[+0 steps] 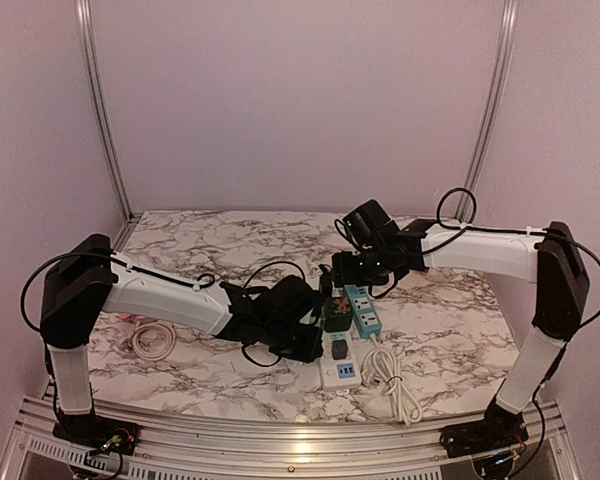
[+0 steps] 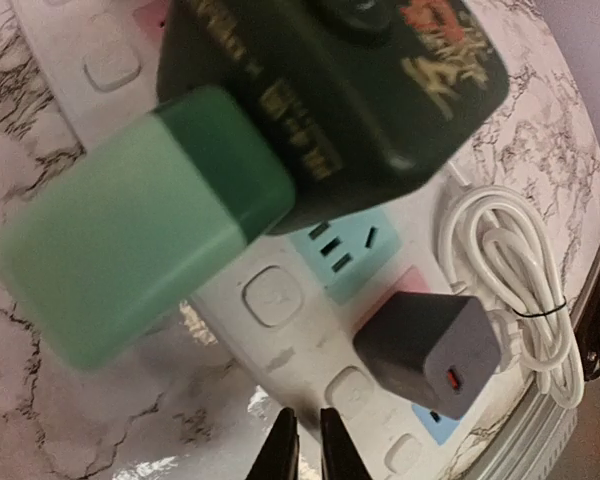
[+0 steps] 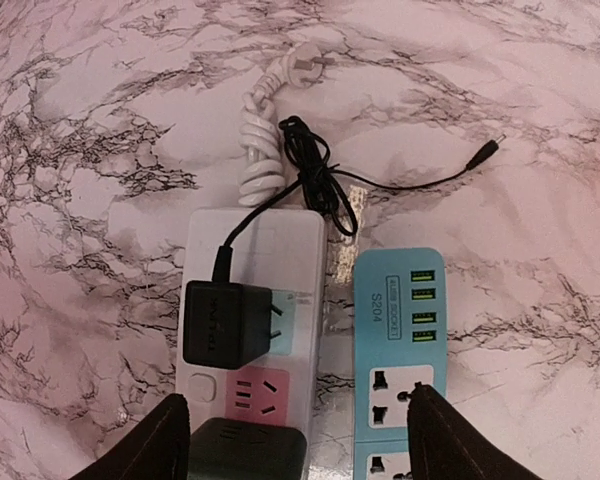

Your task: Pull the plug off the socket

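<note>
Marble table (image 3: 500,110), dark plug (image 3: 248,450) between spread right claw (image 3: 300,425)

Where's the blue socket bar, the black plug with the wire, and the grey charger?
Blue socket bar (image 3: 380,300): right wrist view, its top face.
Black plug (image 3: 218,325): right wrist view, middle of its body.
Grey charger (image 2: 420,345): left wrist view, its grey side.

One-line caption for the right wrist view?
Open right gripper hovers over a white power strip and blue strip; black adapter lies unplugged, prongs showing.
</note>
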You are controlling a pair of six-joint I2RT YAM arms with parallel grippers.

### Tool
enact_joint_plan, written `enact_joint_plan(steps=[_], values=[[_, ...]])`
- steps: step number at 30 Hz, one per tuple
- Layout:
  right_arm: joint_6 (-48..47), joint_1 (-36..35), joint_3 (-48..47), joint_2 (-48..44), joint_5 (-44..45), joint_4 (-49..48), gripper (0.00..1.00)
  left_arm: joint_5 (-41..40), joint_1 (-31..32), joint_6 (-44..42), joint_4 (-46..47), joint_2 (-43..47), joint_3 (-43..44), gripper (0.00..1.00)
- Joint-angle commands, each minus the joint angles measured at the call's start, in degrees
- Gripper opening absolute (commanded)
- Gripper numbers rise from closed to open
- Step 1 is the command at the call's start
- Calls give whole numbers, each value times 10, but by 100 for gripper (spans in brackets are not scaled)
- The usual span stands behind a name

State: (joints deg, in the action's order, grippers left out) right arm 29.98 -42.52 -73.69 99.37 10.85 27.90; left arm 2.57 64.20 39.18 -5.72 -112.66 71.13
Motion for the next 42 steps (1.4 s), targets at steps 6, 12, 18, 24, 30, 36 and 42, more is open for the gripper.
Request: enact_joint_plan(steps=[6,12,18,24,30,36,42], values=[[-21,-2,-42,24,-4,6,71,7,2,-25,-2,44,-6,12],[-23,-22,-97,68,8,39,70,3,-53,-3,21,131,-77,12],[-13,-26,-131,109,24,64,65,40,-142,-36,20,96,-7,13],[-1,-34,-180,152,37,99,58,106,-189,-36,33,-14,97,12],[16,-38,-178,163,57,105,54,144,-199,-16,48,-100,176,8],[20,-38,-165,166,58,91,45,171,-211,13,76,-160,220,6],[17,-38,-161,172,61,84,43,179,-215,28,72,-204,265,3]])
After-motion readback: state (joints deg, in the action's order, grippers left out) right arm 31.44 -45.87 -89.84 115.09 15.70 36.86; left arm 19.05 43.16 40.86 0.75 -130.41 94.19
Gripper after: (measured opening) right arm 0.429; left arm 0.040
